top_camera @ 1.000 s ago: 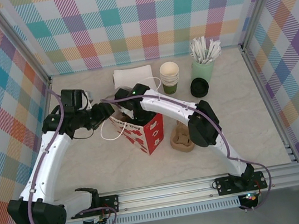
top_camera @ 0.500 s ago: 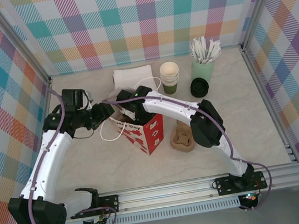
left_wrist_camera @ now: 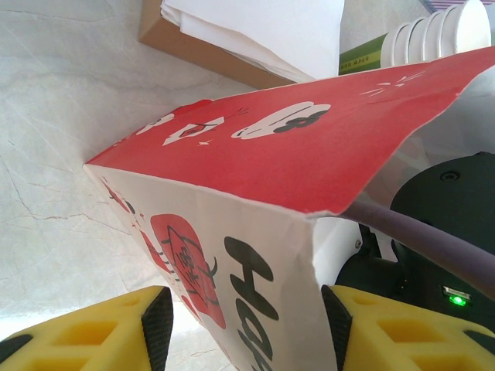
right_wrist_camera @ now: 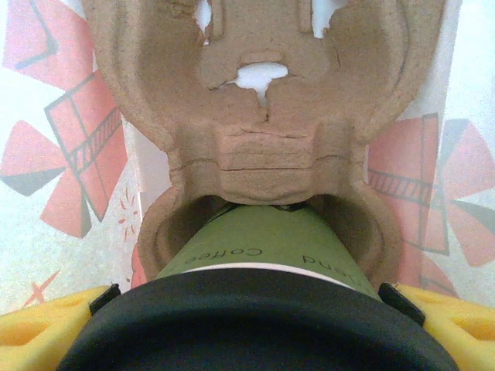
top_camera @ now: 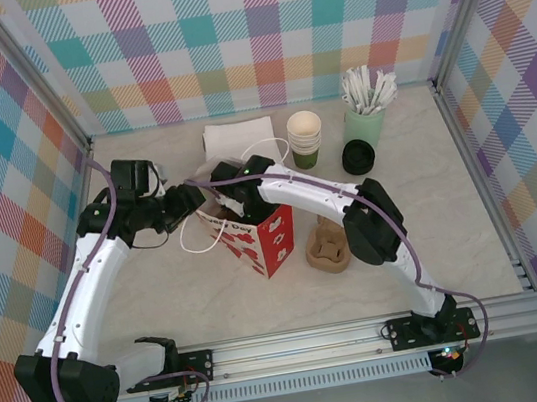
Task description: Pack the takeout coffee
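- Top external: I see my left arm reaching across the desk to the left rim of the paper bag. My right arm folds over it, wrist pointing down into the opening.
- Left wrist: the left fingers are astride the bag's side panel.
- Right wrist: the right fingers grip the takeout coffee at its black lid, with the cup base in a pulp carrier inside the bag.

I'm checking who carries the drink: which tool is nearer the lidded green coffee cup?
Right. The right tool grips the lidded cup by its sides, over a pulp carrier; the left tool straddles the paper bag's corner.
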Available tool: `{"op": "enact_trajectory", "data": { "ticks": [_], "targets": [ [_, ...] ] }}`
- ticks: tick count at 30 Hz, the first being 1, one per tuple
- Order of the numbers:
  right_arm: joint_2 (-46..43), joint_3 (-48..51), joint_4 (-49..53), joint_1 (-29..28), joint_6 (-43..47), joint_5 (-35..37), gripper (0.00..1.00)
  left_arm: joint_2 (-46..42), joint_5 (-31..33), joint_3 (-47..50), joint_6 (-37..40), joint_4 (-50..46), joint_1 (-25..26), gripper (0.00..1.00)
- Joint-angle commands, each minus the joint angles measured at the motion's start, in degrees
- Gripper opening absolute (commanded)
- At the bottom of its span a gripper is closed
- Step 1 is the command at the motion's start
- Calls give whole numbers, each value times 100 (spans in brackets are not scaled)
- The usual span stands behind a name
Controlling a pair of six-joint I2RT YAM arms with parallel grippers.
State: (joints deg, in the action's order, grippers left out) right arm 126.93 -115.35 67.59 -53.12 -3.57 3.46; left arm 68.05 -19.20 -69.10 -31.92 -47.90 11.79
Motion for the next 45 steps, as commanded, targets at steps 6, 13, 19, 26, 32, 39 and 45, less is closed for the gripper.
{"op": "enact_trajectory", "data": {
  "ticks": [6, 13, 19, 26, 32, 39, 45],
  "targets": [
    [153, 300, -152, -45, 103, -225, 72, 50, 136, 72, -16, -71, -62, 55],
    [150, 320, -168, -42, 100, -219, 73, 39, 125, 90, -16, -62, -63, 56],
    [130, 305, -160, -45, 103, -194, 73, 30, 121, 90, -16, -51, -63, 56],
    [120, 311, -176, -40, 93, -205, 73, 58, 108, 89, -26, -53, -63, 56],
    [56, 319, -237, -41, 85, -227, 74, 50, 110, 88, -17, -53, -63, 56],
    [-96, 311, -308, -40, 32, -267, 78, 63, 71, 90, -7, -37, -63, 56],
    [-222, 267, -347, -44, -55, -294, 88, 39, 21, 100, 29, -32, -63, 56]
  ]
}}
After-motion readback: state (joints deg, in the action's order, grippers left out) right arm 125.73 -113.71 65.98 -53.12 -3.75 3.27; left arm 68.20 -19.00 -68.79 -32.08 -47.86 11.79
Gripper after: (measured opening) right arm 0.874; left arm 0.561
